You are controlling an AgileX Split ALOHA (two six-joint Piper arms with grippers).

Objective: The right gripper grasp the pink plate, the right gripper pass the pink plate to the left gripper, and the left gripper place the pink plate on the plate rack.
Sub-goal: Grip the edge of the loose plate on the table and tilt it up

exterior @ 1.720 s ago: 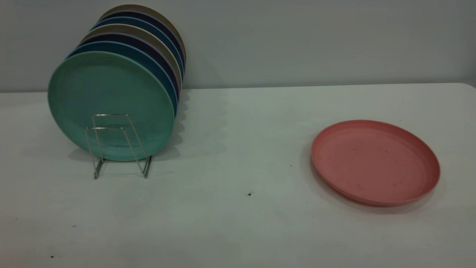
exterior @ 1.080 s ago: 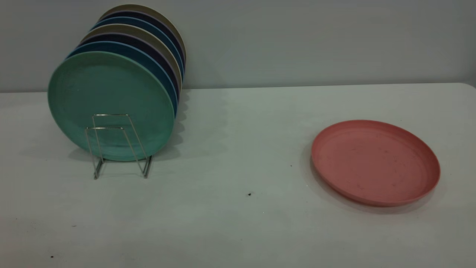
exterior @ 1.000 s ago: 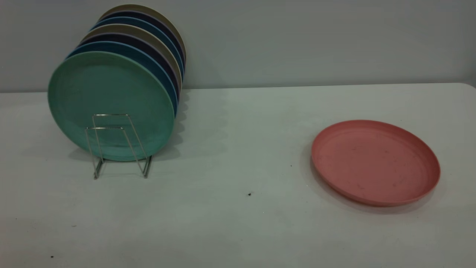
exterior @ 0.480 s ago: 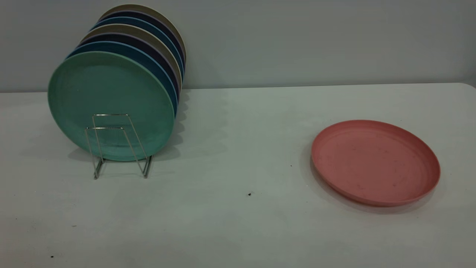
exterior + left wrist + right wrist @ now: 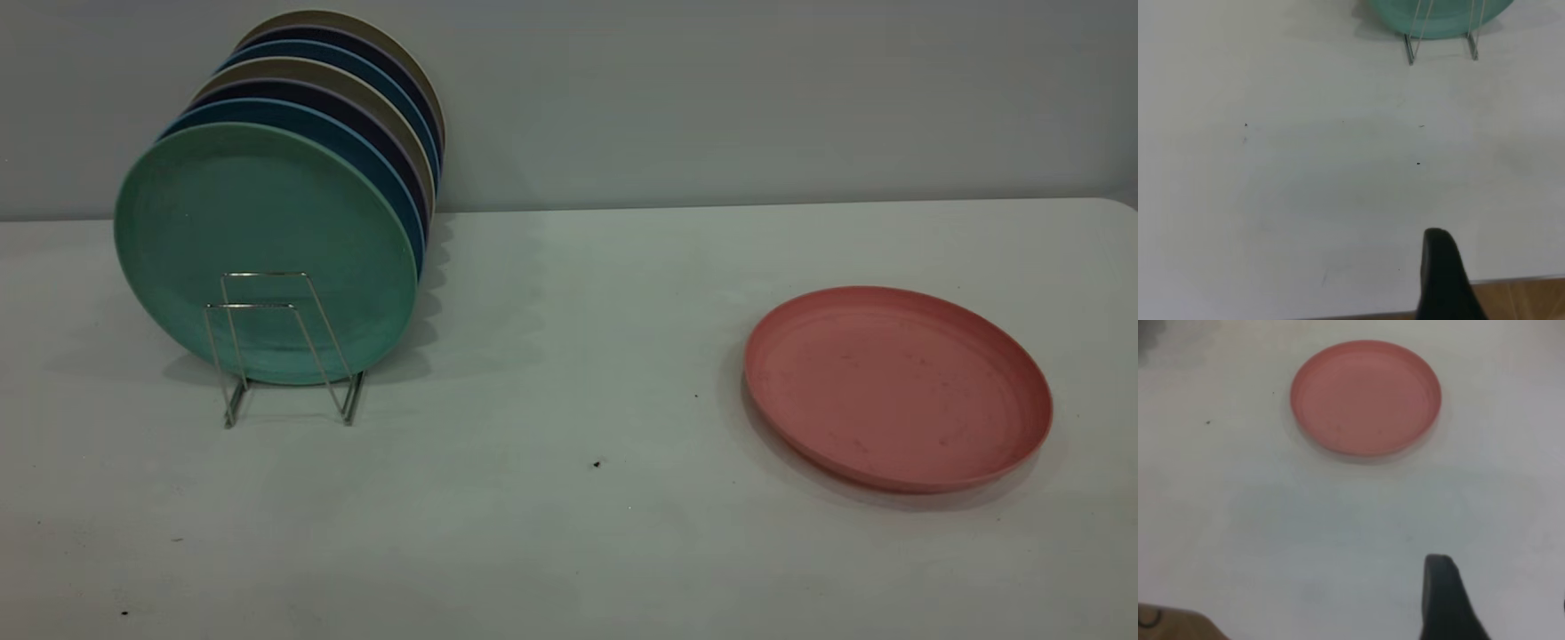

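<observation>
Right gripper (image 5: 1451,600): one finger in view, spread or pressed together unclear | pink plate (image 5: 898,387) lay flat ahead of it, well apart, on the right arm's side of the table (image 5: 569,498) | round, salmon, shallow rim, faint scuffs | farther left, rack (image 5: 284,347) held upright plates, teal plate (image 5: 258,222) foremost.

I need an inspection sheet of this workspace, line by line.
Surface: white table, a few dark specks.
Job's things: pink plate lies flat at the right, untouched; plate rack at the left, front loops free.
Clutter: teal plate and others stand upright in the rack.
Hands: one finger of the left, one finger of the right shows; both over bare table.
Cables: nothing seen.
Surroundings: plain grey wall.
</observation>
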